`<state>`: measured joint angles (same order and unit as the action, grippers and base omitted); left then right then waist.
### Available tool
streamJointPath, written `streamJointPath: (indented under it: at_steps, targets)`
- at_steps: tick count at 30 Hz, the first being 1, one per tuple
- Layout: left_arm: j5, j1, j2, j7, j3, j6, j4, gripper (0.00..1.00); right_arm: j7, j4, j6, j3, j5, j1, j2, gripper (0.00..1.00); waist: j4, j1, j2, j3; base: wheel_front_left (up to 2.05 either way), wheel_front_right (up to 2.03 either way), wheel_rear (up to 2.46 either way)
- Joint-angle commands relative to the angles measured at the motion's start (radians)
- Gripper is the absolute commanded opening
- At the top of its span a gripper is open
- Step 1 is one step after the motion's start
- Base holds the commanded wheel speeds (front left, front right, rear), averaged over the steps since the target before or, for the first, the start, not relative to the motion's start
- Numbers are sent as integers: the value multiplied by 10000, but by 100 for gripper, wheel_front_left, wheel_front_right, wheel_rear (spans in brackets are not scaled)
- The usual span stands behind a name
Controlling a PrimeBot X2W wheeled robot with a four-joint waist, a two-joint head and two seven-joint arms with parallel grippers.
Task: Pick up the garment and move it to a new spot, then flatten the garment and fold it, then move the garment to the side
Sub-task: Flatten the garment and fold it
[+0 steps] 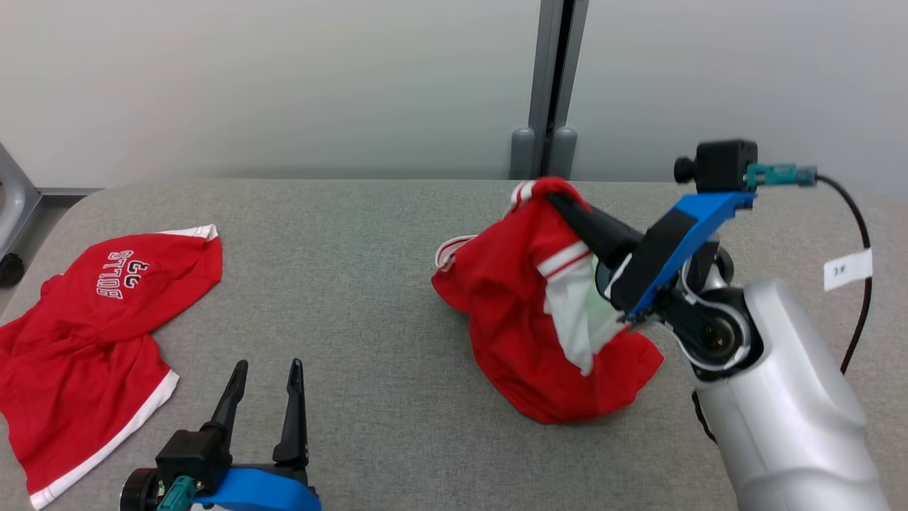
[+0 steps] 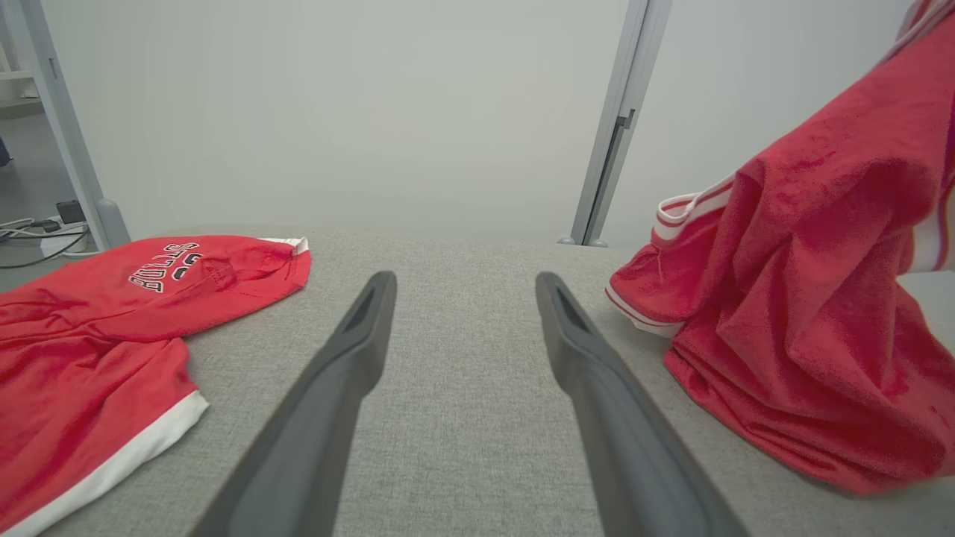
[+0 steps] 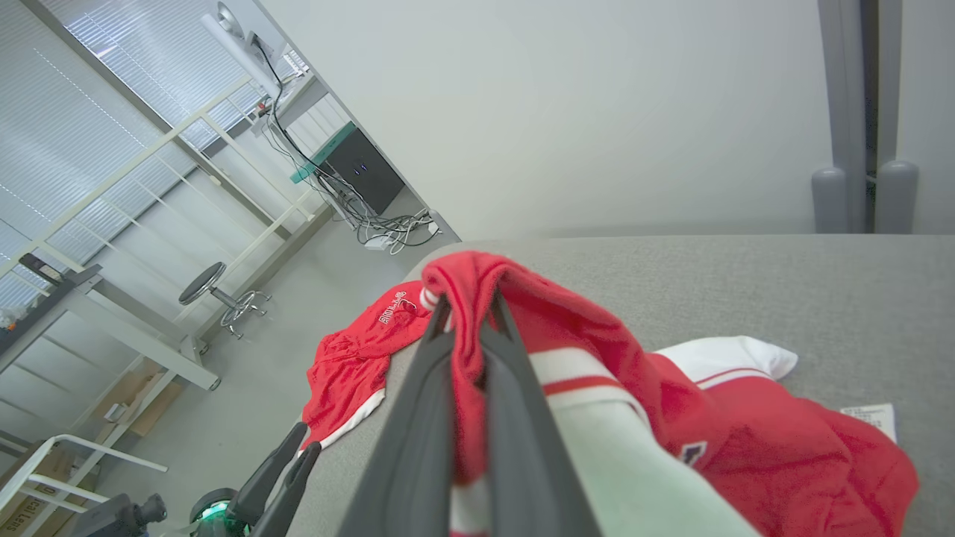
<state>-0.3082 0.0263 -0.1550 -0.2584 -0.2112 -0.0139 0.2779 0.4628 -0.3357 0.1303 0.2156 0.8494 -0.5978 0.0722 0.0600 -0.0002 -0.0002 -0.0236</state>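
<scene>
Gripping a bunched fold near the top of the garment (image 1: 511,305), the right gripper (image 1: 559,200) had its jaws shut tight on the red cloth, which the right wrist view showed squeezed between the two dark fingers (image 3: 418,425). The garment hung from that pinch as a crumpled cone at about three o'clock from the middle of the head view. Its white-striped trim and pale lining were turned outward, and its lowest folds appeared to rest on the grey table (image 1: 355,241). The left gripper (image 1: 268,365) sat low at about seven o'clock, jaws spread wide and holding nothing, its fingers pointing toward twelve o'clock. A second red shirt (image 1: 85,333) with white lettering lay rumpled at nine o'clock, well apart from the held one.

By the look of it, the first step was in hand: the garment was taken up but not yet carried to its new spot, with flattening and folding undone. The next move would call for lifting until the hem cleared the table, then carrying it toward the open stretch at about nine o'clock of the held garment, where both grippers could reach. From a single pinch the cloth would likely land bunched, so the free left gripper would probably be needed to take a second edge and spread it.
</scene>
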Motion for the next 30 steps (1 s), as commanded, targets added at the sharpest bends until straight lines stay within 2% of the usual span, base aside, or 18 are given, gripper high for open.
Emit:
streamJointPath:
  at_steps: [1, 6, 15, 19, 22, 24, 27, 30]
  targets:
    - [-31, 70, 28, -47, -41, 22, -36, 100, 2, 128, 8, -86, 157, -343, -93, 0, 25, 2, 2, -14, 0, 0, 0]
    - [43, 284, 61, -65, -99, -8, -111, 100, -591, 2, 8, 130, 1087, -1557, -231, 0, 195, 2, 2, -230, 0, 0, 0]
    - [126, 719, 282, -68, -369, -113, 26, 100, -3721, -1777, 16, 1541, 3035, -4903, -220, 0, 777, 2, 2, -546, 0, 0, 0]
    - [156, 836, 314, -73, -377, -114, 68, 100, -5135, -2623, 16, 1754, 3698, -5943, -195, 0, 822, 2, 2, -505, 0, 0, 0]
    - [166, 819, 312, -76, -346, -94, 53, 100, -5767, -3212, 16, 1920, 4274, -6444, -205, 0, 769, 2, 2, -503, 0, 0, 0]
    - [157, 807, 312, -78, -289, -89, -1, 100, -5966, -3692, 13, 2066, 4382, -6477, -193, 0, 652, 2, 2, -543, 0, 0, 0]
    - [141, 722, 326, -78, -204, -82, -53, 100, -5934, -4486, 8, 2312, 3900, -6188, -174, 0, 443, 2, 2, -596, 0, 0, 0]
    - [145, 667, 323, -78, -121, -78, -96, 100, -5699, -4990, 8, 2743, 3219, -5637, 140, 0, 207, 2, 2, -659, 0, 0, 0]
